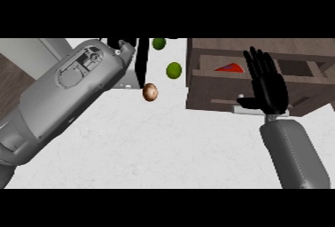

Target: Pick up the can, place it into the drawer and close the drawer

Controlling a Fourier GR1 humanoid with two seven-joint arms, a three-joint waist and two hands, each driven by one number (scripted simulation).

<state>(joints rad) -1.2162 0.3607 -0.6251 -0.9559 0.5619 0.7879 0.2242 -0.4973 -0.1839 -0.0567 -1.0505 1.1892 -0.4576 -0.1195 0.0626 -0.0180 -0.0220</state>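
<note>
A wooden drawer (216,88) stands open at the right of the white counter. Inside it lies a red thing (229,68), apparently the can, only partly visible. My right hand (267,86) is open with straight fingers pointing away from me, held flat over the drawer's front and hiding part of its inside. My left forearm rises close to the view at the left. My left hand (122,45) shows at the top edge, with its fingers (141,62) cut off by the edge and holding nothing.
Two green round fruits (173,70) (159,43) lie on the counter left of the drawer. A brown oval object (149,92) sits just in front of them. A grey block (39,51) fills the back left corner. Bare white counter (163,142) spreads in front.
</note>
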